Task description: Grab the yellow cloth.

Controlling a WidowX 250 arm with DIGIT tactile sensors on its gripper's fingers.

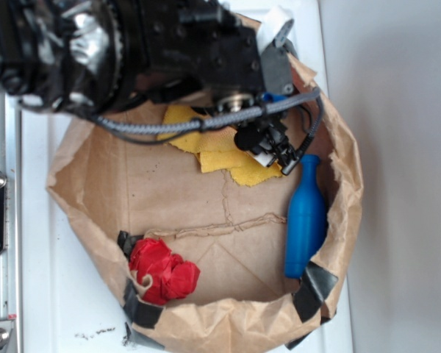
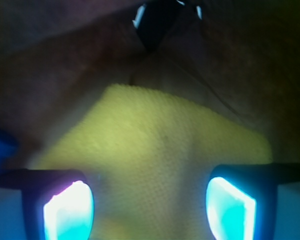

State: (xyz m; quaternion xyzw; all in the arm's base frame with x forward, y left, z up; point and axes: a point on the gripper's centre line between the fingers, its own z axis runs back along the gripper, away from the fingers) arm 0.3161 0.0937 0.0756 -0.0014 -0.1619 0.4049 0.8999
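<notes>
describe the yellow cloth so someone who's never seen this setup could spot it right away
Look inside the brown paper bag lying open on the white surface. At its far end, partly under the robot's hand, lies the yellow cloth, flat with ragged edges. It is the only yellow thing: the blue bottle beside it is hard plastic, and the red fabric wad sits at the opposite end.

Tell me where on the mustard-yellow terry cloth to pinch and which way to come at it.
Come straight down from above onto the mustard-yellow terry cloth. It lies flat on the floor of the brown paper bag, so no edge offers itself sideways. The black gripper is open with fuzzy fabric between its fingers; pinching there should bunch a fold. Stay clear of the blue plastic bottle alongside.
</notes>
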